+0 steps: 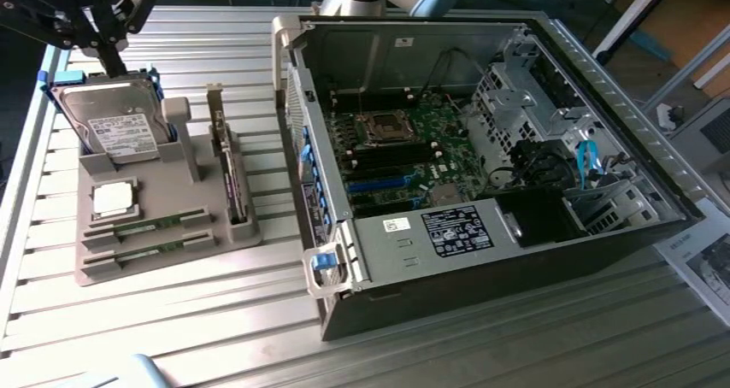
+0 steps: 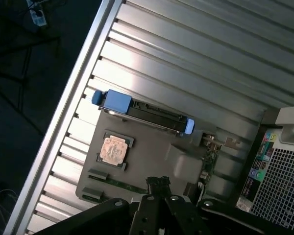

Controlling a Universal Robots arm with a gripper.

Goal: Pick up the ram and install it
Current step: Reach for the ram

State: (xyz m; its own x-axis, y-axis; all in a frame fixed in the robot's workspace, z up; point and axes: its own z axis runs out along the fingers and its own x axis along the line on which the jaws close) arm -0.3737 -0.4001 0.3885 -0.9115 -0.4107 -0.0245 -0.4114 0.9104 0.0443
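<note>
Ram sticks [image 1: 149, 227], two alike, lie side by side in the one grey holder [image 1: 183, 196] (beside one hard drive [image 1: 114, 127], one processor [image 1: 114, 198], one upright card [image 1: 232, 179]), while the gripper [image 1: 113, 67], jaws closed and empty, hangs over the hard drive, apart from them.

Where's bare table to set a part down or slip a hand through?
Bare table lies between the parts holder and the exterior view's bottom edge. The strip between holder and computer case is narrow. Holder and case interior are crowded.
</note>
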